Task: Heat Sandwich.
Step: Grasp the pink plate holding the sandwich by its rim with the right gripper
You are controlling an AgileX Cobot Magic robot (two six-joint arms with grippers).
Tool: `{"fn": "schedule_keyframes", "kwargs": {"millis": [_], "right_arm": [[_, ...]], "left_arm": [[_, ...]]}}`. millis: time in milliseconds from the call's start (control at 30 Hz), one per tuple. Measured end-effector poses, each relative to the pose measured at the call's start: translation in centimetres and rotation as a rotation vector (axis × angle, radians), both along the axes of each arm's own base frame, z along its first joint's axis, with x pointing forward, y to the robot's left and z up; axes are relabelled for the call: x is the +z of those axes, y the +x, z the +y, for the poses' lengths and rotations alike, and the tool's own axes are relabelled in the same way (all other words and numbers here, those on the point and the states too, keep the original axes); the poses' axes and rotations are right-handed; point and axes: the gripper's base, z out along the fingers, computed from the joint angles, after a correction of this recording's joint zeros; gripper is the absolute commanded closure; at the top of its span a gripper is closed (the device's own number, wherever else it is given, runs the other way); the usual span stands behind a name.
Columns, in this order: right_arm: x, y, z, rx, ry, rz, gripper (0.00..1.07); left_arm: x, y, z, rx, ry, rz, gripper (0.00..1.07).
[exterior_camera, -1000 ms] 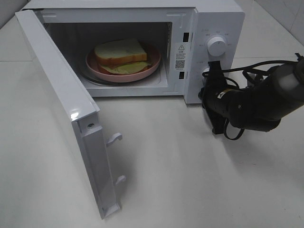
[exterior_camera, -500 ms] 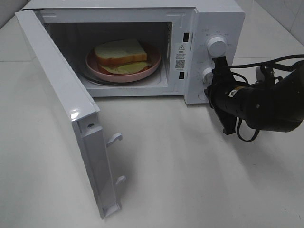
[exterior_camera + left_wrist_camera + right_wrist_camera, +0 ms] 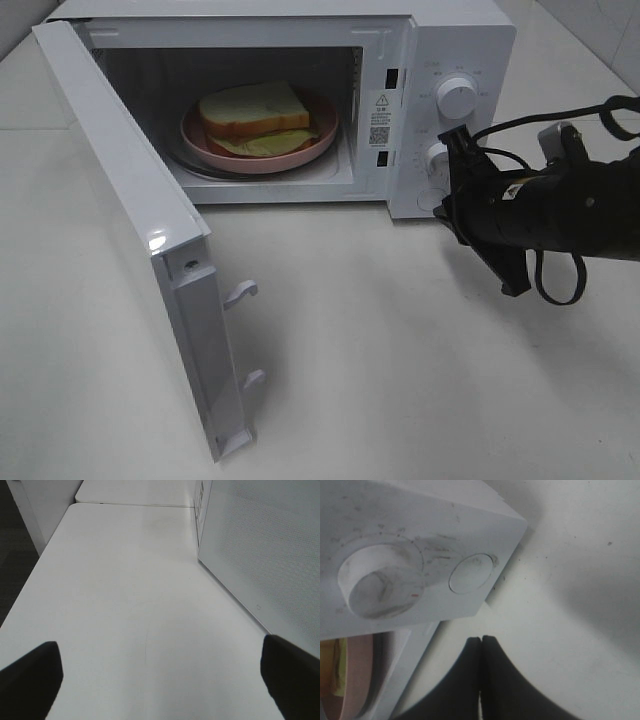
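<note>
Exterior high shows us the sandwich on a plate inside the microwave; our right tool is pinched together, left tool apart; we think the open door could stop it heating

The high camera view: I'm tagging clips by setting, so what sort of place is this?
Probably a test bench staged as a kitchen: a white microwave stands open on a white table, a sandwich on a pink plate inside, the right gripper near its dials.
</note>
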Motion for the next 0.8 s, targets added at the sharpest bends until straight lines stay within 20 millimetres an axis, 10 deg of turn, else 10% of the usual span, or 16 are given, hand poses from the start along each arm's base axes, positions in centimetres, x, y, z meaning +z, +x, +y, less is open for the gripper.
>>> {"fn": "schedule_keyframes", "kwargs": {"millis": [800], "right_arm": [[3.3, -3.9, 0.2, 0.524, -0.31, 0.18, 0.99]], "left_arm": [[0.0, 0.0, 0.0, 0.0, 0.0, 0.0, 0.05]]}}
